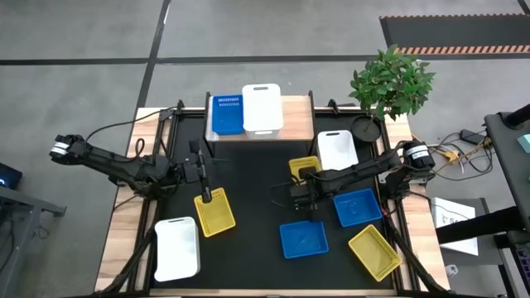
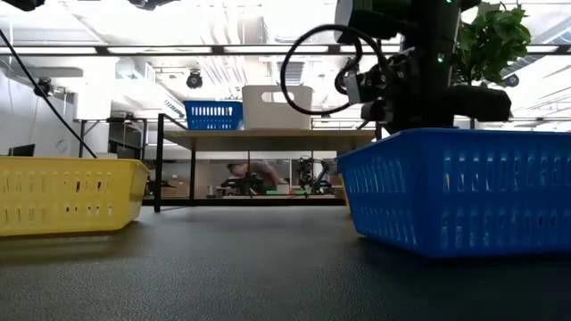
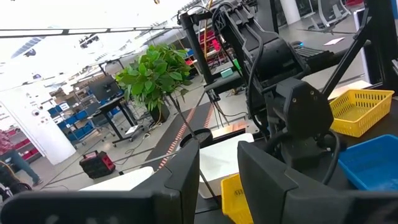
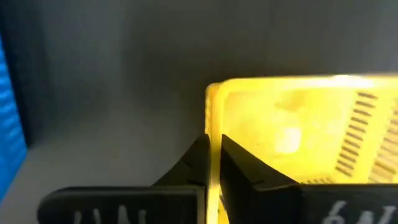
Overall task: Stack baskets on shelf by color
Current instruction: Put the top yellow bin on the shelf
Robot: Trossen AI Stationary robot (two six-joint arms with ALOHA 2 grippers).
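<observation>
Gripping the rim of a yellow basket (image 4: 298, 130) at table centre-right, the right gripper (image 4: 214, 158) should lift straight before heading to the far shelf (image 1: 298, 112). The left gripper (image 3: 217, 171) hovers open left of centre, holding nothing.
</observation>
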